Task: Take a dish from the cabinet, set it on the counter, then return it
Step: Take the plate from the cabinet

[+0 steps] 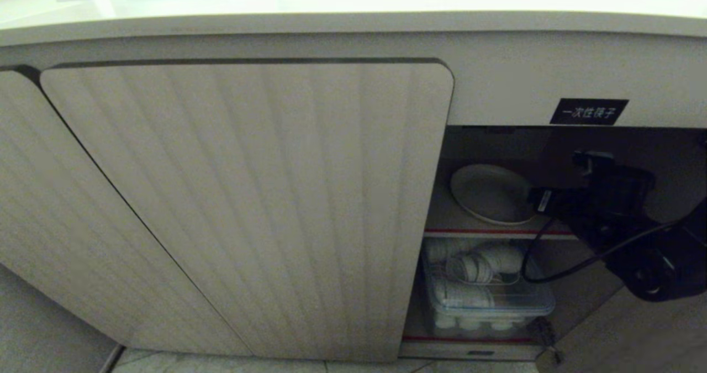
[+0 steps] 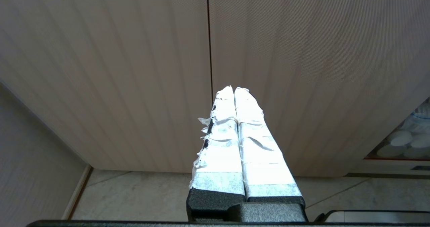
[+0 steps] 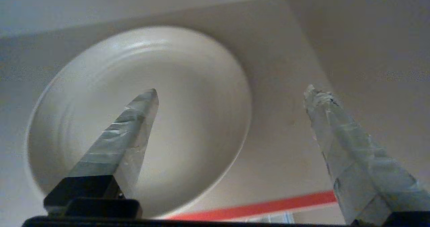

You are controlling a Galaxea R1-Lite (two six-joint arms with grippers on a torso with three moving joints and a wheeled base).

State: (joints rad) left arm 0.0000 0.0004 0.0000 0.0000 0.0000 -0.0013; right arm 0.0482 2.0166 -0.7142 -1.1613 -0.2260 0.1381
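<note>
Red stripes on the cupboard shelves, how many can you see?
2. One red stripe edges the upper shelf under the round cream-white plate; the other edges the bottom shelf under the clear plastic box. The closed ribbed door may hide more.

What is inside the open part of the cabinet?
On the upper red-edged shelf lies the dish, with the right claw open beside it. Below sits a clear plastic box of stacked white ware. The closed door hides the rest.

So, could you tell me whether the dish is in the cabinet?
In: the dish lies on the cabinet's upper red-edged shelf.
</note>
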